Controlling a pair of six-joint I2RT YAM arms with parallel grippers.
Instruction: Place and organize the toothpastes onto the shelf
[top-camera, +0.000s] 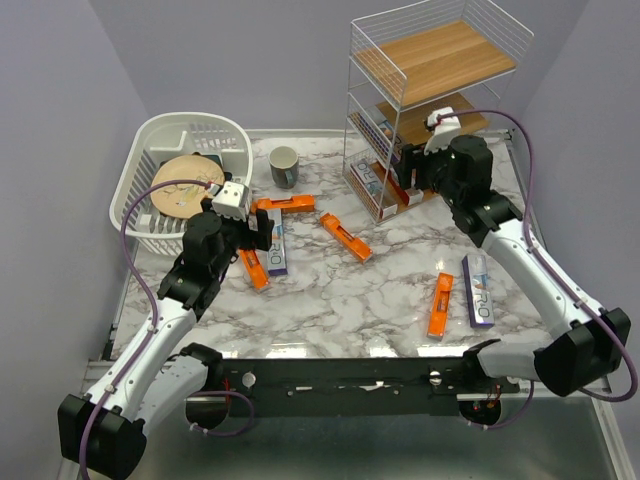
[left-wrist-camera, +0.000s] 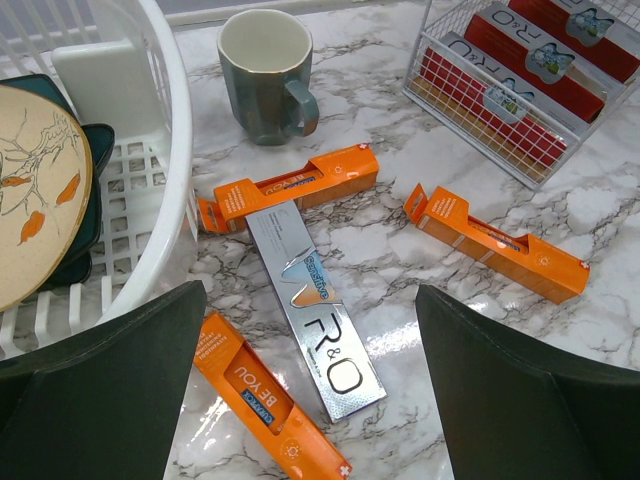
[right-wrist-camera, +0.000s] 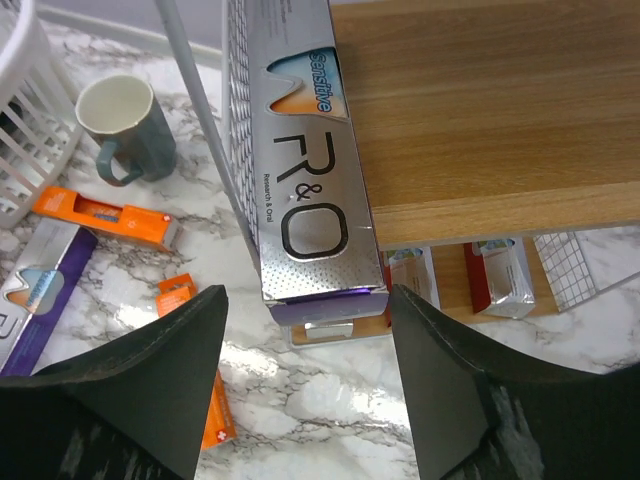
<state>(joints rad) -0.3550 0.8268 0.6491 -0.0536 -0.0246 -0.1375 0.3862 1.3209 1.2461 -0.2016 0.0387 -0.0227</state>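
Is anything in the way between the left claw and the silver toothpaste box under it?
No. The left claw hangs open right above the silver box, with nothing visible between them. An orange box lies close beside it.

Glossy marble-look counter (top-camera: 385, 300); shelf (top-camera: 435, 60) of white wire and matt wooden boards; shiny silver cardboard toothpaste box (right-wrist-camera: 305, 180); white plastic basket (left-wrist-camera: 178, 130).
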